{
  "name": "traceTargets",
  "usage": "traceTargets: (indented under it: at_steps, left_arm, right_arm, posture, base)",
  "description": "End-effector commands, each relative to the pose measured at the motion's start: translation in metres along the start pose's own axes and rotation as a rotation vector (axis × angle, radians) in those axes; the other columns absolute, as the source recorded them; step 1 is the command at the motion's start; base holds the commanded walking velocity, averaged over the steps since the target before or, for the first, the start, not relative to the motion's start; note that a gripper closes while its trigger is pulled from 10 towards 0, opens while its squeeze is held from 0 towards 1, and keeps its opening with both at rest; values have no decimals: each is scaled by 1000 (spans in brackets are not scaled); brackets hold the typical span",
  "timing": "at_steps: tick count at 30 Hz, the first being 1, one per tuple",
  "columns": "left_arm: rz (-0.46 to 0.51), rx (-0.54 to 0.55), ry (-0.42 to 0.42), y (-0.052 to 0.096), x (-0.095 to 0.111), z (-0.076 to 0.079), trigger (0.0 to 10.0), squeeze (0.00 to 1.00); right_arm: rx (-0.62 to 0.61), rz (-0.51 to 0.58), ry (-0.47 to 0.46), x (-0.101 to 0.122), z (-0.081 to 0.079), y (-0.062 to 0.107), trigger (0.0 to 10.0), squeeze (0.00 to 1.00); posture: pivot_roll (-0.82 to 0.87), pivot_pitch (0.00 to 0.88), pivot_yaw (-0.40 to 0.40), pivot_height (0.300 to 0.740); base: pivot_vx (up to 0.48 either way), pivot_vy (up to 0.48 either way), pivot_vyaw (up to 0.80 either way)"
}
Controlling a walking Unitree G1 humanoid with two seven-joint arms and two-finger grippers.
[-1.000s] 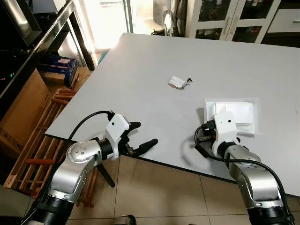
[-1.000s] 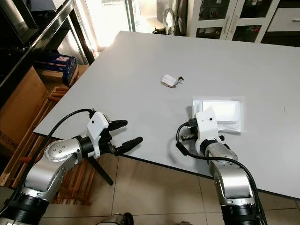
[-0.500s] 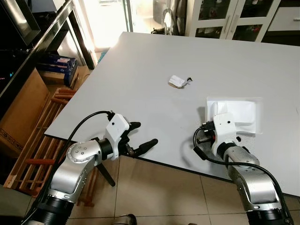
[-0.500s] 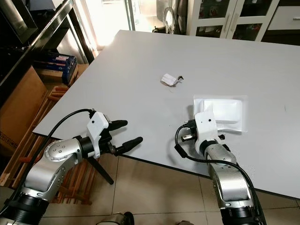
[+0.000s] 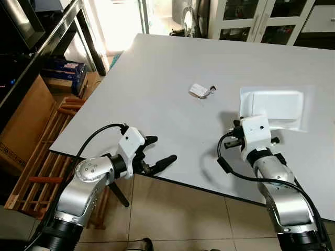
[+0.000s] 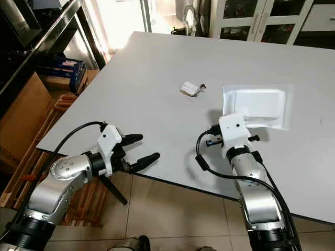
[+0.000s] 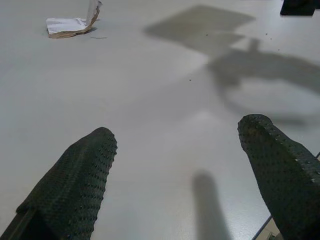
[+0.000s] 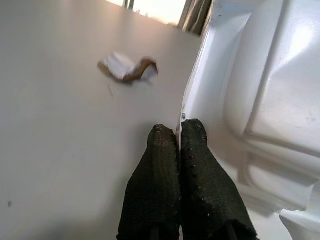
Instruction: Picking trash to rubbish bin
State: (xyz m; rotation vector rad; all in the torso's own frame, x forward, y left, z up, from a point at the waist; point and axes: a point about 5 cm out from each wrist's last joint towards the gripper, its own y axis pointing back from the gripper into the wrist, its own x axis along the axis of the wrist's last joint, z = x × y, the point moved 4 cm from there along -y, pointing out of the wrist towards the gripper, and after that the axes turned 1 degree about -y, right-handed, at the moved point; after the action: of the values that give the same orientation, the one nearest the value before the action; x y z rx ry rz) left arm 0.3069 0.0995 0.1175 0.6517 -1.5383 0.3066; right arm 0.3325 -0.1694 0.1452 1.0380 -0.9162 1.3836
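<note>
Gripping the white plastic tray [image 8: 260, 85] by its rim, the right gripper [image 8: 179, 137] is clenched, the tray off to the right. The left gripper [image 7: 177, 145] is released; the crumpled wrapper [image 7: 70, 24] lies well ahead of it.

Both arms are brushed silver, built of rounded segments with small dark screws on the elbow housings. Each wrist carries a white, boxy camera block with a black cable looping out of it and back along the forearm. The left gripper [image 5: 157, 152] and right gripper [image 8: 179, 135] have long black fingers [image 7: 75, 185] covered in a fine dotted, rubbery texture.
</note>
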Motion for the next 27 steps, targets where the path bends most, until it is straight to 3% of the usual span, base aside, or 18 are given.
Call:
traceTargets:
  at_steps: [1,2,3,5,6,12,21,27]
  left_arm:
    - [-14,10,-5,0,-4,-2,10000,0]
    - [-5,25,-9,0,-2,-3,10000,0]
    - [3,40,-11,0,-1,-5,10000,0]
    - [24,76,-9,-1,3,-9,10000,0]
    - [34,90,-7,-2,4,-11,10000,0]
    - [102,114,-3,-1,15,-13,10000,0]
    - [101,129,-1,3,23,-9,10000,0]
    - [226,346,-32,5,45,-24,10000,0]
  right_arm:
    - [-1,76,19,19,-1,0,0,0]
    - [-1,92,18,22,-1,0,2353,0]
    - [-2,101,17,25,-2,1,3176,0]
    - [-4,114,16,28,-3,1,9137,0]
    - [-6,120,15,29,-3,1,10000,0]
    - [-26,146,9,35,-4,4,10000,0]
    - [-77,157,-9,37,2,7,10000,0]
    - [-117,178,-15,42,8,5,10000,0]
  posture:
    - [-9,112,88,740]
    - [-11,109,87,740]
    - [-11,109,87,740]
    - [-12,107,85,740]
    - [-13,105,83,740]
    - [-14,94,71,740]
    - [-14,81,48,740]
    - [-11,66,27,740]
  base:
    - [0,0,0]
    - [0,0,0]
    - [0,0,0]
    - [0,0,0]
    - [0,0,0]
    - [0,0,0]
    - [0,0,0]
    - [0,0,0]
